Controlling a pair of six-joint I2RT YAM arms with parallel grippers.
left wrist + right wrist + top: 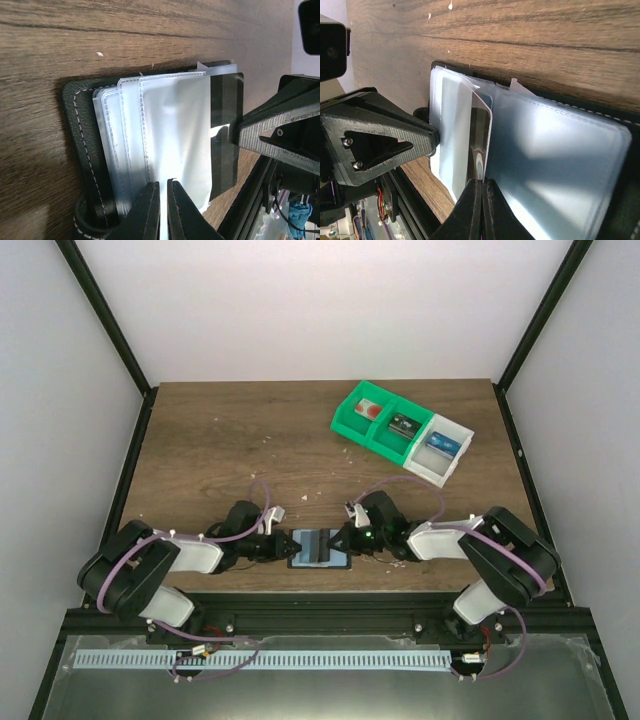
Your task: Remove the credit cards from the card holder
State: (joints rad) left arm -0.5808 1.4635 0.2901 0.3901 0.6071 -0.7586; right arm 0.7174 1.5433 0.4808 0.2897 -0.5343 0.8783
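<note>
The card holder (320,548) lies open near the table's front edge, with a black stitched border (82,130) and pale blue-grey sleeves (560,150). My left gripper (283,546) comes in from the left. Its jaws (163,182) are nearly together, pinching the edge of a pale sleeve. My right gripper (347,540) comes in from the right, and its jaws (482,181) are shut on the edge of a dark credit card (481,130). That card stands partly out of a sleeve at the fold. In the left wrist view it shows as a dark rectangle (227,100).
A green-and-white row of bins (400,430) stands at the back right, with small items in its compartments. Pale crumbs (300,490) dot the wood. A black rail (320,605) runs along the table's front edge, just in front of the holder.
</note>
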